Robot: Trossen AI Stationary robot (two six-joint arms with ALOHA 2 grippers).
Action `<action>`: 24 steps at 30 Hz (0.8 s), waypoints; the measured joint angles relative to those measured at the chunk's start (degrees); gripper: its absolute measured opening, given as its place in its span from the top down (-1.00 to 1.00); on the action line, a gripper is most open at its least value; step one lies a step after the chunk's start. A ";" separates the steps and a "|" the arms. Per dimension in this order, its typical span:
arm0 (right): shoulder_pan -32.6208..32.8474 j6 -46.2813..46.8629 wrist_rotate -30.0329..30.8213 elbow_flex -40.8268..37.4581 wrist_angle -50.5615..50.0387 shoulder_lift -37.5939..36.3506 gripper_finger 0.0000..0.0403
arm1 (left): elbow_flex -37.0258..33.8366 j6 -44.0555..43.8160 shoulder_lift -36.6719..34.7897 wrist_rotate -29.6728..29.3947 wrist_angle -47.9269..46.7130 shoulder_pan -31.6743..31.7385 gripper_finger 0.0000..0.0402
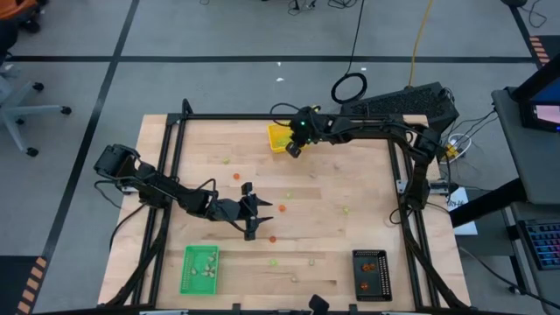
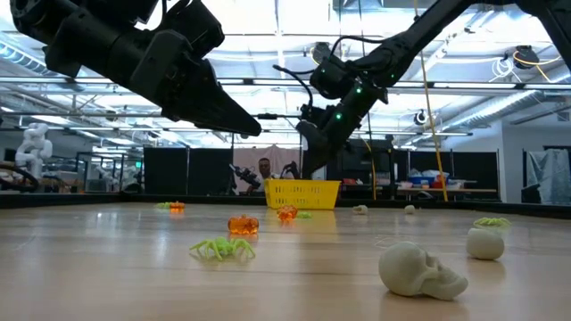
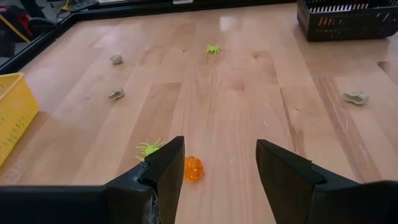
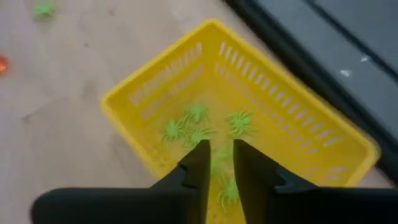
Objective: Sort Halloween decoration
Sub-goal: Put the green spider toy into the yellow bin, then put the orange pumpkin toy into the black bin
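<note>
Small Halloween decoration pieces lie scattered on the wooden table: orange ones (image 1: 283, 208), light green spiders (image 2: 221, 249) and pale skulls (image 2: 419, 270). My left gripper (image 3: 217, 168) hovers open near the table's middle, with an orange piece (image 3: 193, 168) and a green spider (image 3: 149, 148) beyond its fingertips. My right gripper (image 4: 221, 165) hangs over the yellow tray (image 4: 155, 81) at the far edge, its fingers a narrow gap apart. Several green spiders (image 4: 186, 127) lie on the tray's floor below it.
A green tray (image 1: 199, 269) with pale pieces stands near the front left, and a black tray (image 1: 372, 274) with orange pieces stands at the front right. A black frame (image 1: 175, 140) borders the table. Bare wood lies between the scattered pieces.
</note>
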 joint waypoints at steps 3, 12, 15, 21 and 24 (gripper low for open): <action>0.42 -0.04 1.61 0.01 0.12 -0.02 0.55 | 0.00 0.01 0.00 -0.27 0.05 0.01 0.01; 4.45 -0.77 1.56 -0.01 -3.51 -5.70 0.20 | -0.01 -6.62 -0.73 -7.15 -2.58 0.01 0.01; 8.82 -2.96 1.43 -0.89 -5.60 -9.59 0.20 | 0.06 -7.56 -3.83 -7.50 -7.18 0.02 0.01; 20.06 -4.03 1.60 -11.05 0.65 -17.36 0.24 | 0.04 -11.65 -14.28 -7.85 -24.13 0.17 0.01; 25.72 -3.81 1.63 -18.34 9.51 -19.20 0.24 | 0.01 -12.12 -18.78 -9.47 -31.72 0.17 0.01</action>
